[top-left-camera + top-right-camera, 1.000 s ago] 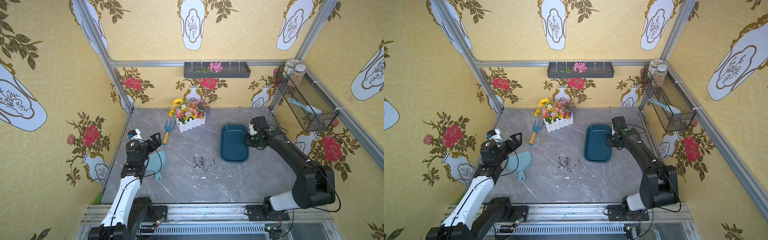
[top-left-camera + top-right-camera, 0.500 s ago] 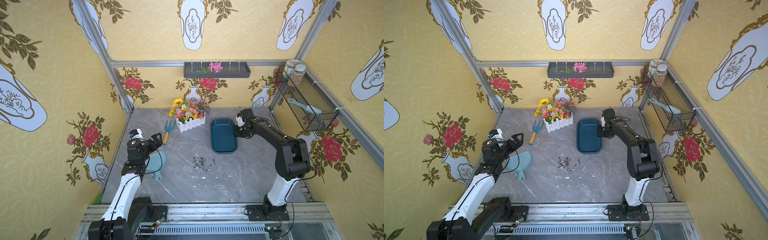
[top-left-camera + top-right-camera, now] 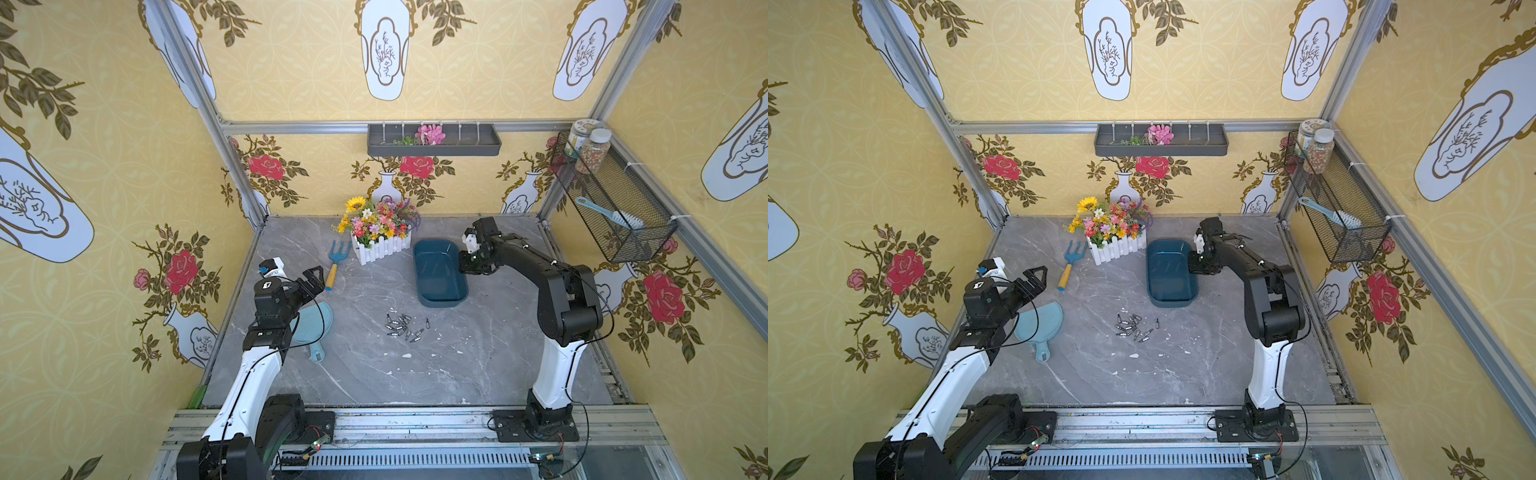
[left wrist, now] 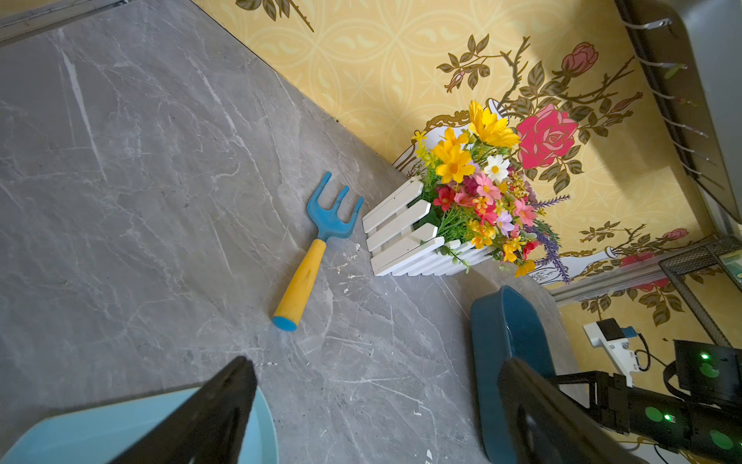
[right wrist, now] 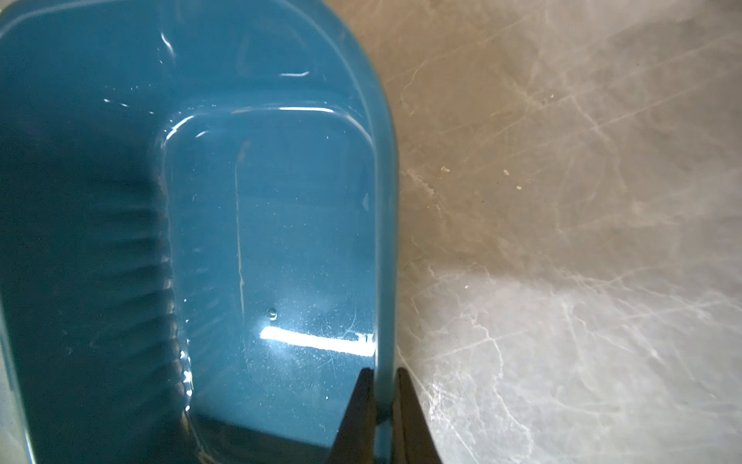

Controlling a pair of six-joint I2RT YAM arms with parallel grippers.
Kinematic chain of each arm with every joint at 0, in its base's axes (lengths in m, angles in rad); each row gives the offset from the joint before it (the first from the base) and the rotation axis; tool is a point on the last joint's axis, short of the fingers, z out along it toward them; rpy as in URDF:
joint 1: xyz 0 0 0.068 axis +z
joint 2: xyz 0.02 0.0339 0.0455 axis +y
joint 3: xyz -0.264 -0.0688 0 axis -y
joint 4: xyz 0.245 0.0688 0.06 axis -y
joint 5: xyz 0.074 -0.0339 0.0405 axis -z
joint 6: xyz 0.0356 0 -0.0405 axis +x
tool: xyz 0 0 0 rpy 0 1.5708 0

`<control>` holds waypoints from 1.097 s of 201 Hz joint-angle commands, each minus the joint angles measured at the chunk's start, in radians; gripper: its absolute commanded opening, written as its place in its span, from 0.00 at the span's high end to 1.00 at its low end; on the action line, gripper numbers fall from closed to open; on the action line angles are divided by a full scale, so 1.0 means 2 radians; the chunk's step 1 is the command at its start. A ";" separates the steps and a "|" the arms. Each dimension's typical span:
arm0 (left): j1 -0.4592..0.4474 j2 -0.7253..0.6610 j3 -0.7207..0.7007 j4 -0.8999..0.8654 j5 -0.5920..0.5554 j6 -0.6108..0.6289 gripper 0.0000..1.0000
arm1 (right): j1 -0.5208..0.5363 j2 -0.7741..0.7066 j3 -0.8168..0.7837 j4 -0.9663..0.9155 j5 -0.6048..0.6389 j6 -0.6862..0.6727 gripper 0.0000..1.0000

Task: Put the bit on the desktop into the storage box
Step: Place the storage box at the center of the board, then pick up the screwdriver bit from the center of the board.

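Straddling the storage box [image 5: 261, 221] wall, right gripper [image 5: 383, 373] fingers [image 5: 357, 418] clamp it; left gripper [image 4: 375, 363] gapes wide.

Both top views look steeply down from high on the near side over your whole desktop [image 3: 374, 374]. Your left wrist camera looks low toward the far right. Your right one sits close above the storage box [image 5: 261, 221], which every view shares.

— Items outside the job, inspector?
— I record: white picket planter [image 3: 380, 245] of flowers at the back wall; blue rake [image 3: 337, 259] just beside it; pale scoop [image 3: 318, 326] nearer the front; brush [image 3: 609, 212] in wire basket [image 3: 615, 183].
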 commanded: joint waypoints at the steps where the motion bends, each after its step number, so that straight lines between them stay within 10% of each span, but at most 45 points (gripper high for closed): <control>1: 0.000 0.001 0.004 -0.001 0.004 0.009 0.00 | 0.001 0.003 0.004 -0.001 -0.002 -0.009 0.82; 53: 0.001 -0.001 0.005 -0.003 0.008 0.010 0.00 | 0.001 -0.017 0.002 -0.002 0.000 -0.007 0.51; 220: -0.088 0.005 0.009 -0.007 -0.026 0.021 0.00 | 0.102 -0.204 -0.077 -0.029 0.090 0.042 0.10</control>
